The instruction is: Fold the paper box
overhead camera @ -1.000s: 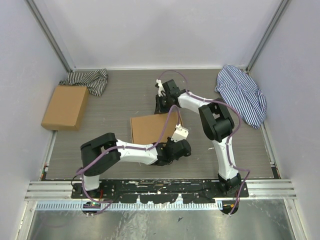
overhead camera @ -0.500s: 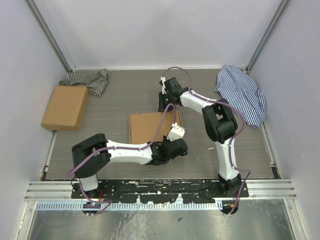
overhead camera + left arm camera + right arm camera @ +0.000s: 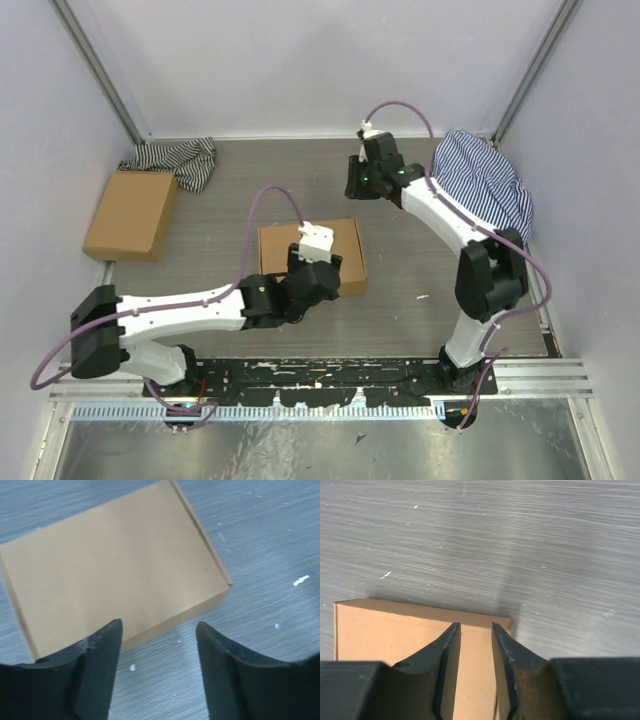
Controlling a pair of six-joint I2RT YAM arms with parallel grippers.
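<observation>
— Where's the paper box?
— Middle of the table, lying flat with its lid closed.
— And the left gripper?
— Over the box's near edge, jaws wide apart with nothing between them.
— The right gripper?
— Beyond the box's far edge, above bare table. Its jaws are parted only a little, holding nothing, clear of the cardboard.
</observation>
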